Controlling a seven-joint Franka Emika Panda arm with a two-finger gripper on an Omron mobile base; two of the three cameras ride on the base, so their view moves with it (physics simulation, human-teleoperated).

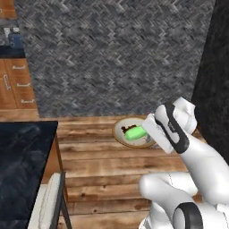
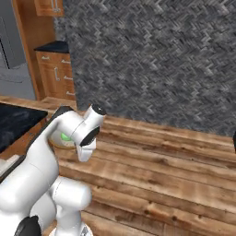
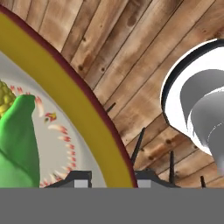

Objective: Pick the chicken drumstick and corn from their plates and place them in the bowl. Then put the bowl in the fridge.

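Corn on yellow-rimmed plate; gripper pinches plate rim, jaws narrow; no writing legible.

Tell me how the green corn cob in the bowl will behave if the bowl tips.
The green-husked corn cob looks rounded and cylindrical, so it would probably roll. It lies loose inside the shallow tan-rimmed bowl, whose low rim may barely stop it. Its smooth husk suggests it could slide too.
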